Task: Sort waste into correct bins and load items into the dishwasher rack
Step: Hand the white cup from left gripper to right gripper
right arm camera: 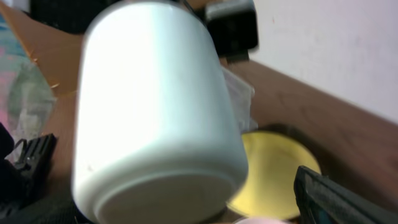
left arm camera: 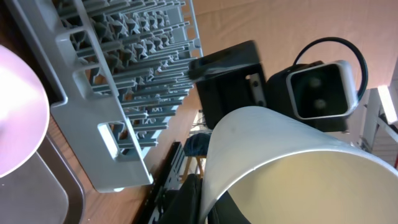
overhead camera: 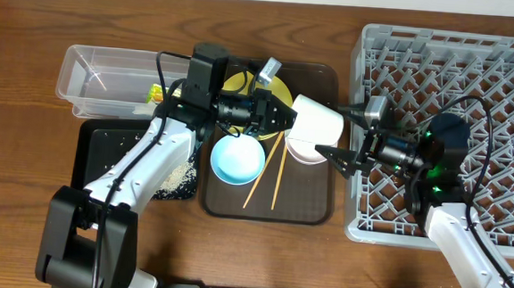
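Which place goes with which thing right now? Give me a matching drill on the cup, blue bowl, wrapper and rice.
1 cup
2 light blue bowl
3 snack wrapper
4 rice scraps

A in the clear tub
B held in the left gripper
C on the black tray
D on the brown tray

Pairs: 1-B, 2-D, 3-A, 4-C

Pale cup (overhead camera: 317,121) tipped sideways, lifted over the white bowl (overhead camera: 303,152) near the serving tray's (overhead camera: 307,202) right edge; light blue bowl (overhead camera: 237,160) upright mid-tray; wrapper (overhead camera: 155,92) seemingly inside the clear tub (overhead camera: 92,70).
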`<state>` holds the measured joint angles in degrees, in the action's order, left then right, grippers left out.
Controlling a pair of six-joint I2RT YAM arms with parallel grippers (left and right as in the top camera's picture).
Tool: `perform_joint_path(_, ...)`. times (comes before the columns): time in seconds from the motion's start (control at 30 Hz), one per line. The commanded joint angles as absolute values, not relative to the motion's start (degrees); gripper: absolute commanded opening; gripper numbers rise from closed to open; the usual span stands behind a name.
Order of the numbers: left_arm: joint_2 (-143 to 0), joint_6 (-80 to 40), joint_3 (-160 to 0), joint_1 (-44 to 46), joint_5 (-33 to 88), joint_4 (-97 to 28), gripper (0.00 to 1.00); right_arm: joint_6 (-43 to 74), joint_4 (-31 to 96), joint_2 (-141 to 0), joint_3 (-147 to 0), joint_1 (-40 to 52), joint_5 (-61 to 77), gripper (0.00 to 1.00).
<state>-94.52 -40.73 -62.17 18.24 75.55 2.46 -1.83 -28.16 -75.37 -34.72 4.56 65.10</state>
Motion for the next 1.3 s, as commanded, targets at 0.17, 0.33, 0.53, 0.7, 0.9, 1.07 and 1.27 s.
perform_joint_path(0.17, -94.9, -41.1, -62.1, 18.3, 77.4, 2.7, 0.10, 2.3, -35.5, -75.4, -35.5, 5.3, 70.0, 0.90)
perform_joint_path(0.33, -94.9, -41.5, -62.1, 18.8, 78.3, 2.7, 0.09, 2.3, -35.4, -75.4, -35.5, 5.3, 71.0, 0.86)
perform_joint_path(0.53, -94.9, -41.5, -62.1, 19.3, 79.2, 2.7, 0.08, 2.3, -35.4, -75.4, -35.5, 6.1, 70.8, 0.85)
perform_joint_path(0.7, -94.9, -41.5, -62.1, 19.4, 79.1, 2.7, 0.08, 2.3, -36.6, -75.4, -35.5, 7.1, 70.7, 0.81)
perform_joint_path(0.9, -94.9, -41.5, -62.1, 19.4, 79.1, 2.7, 0.08, 2.3, -37.1, -75.4, -35.5, 7.3, 69.8, 0.76)
perform_joint_path(1.07, -94.9, -41.5, -62.1, 19.4, 79.1, 2.7, 0.08, 2.3, -37.1, -75.4, -35.5, 7.3, 68.8, 0.73)
perform_joint_path(1.27, -94.9, -41.5, -62.1, 19.4, 79.1, 2.7, 0.08, 2.3, -37.1, -75.4, -35.5, 7.3, 68.8, 0.67)
